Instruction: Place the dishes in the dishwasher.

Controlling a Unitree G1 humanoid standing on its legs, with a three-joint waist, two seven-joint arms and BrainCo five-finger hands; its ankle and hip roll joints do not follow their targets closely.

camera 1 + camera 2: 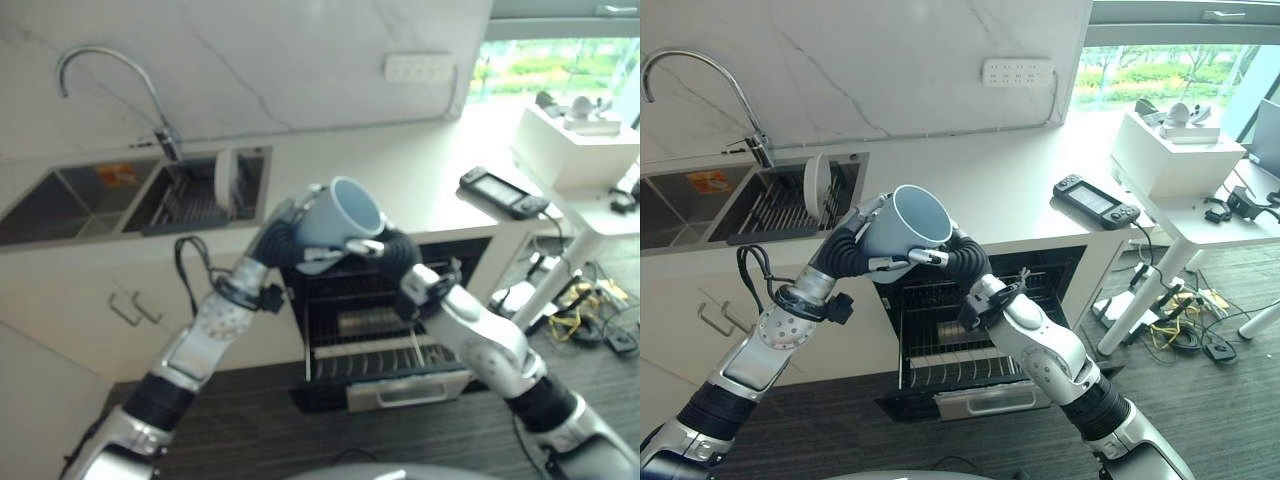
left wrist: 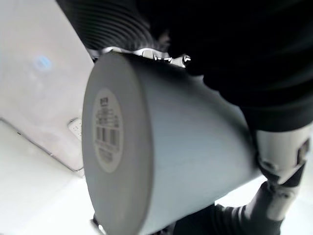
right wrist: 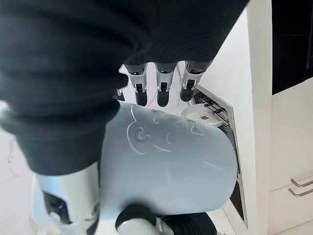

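Head views, with both wrist views. A pale blue cup [image 1: 902, 232] is held in the air between the two hands, above the open dishwasher [image 1: 960, 340] and in front of the edge of the white counter [image 1: 1020, 190]. The cup is tilted: its long axis runs from the base at lower left up to the open mouth at upper right, so the mouth faces upward, away from the robot and toward its right. In the left wrist view the flat base, which carries a round label, faces the camera; in the right wrist view the side wall shows a faint line drawing.

The left hand [image 1: 845, 243] comes from the lower left and cups the base side of the cup, its fingers curled round the wall. The right hand [image 1: 958, 256] comes from the lower right and meets the cup from the opposite side, its fingers [image 3: 161, 90] open and straight beside the wall in the right wrist view.

Below the cup the dishwasher door hangs open and a wire rack [image 1: 950, 368] is pulled out. On the robot's left the sink [image 1: 680, 215] is set into the counter beneath a curved tap [image 1: 700, 60], and a white plate [image 1: 816, 186] stands on edge in a dish rack [image 1: 775, 212] beside it. A black game controller [image 1: 1096, 202] lies on the counter to the right.
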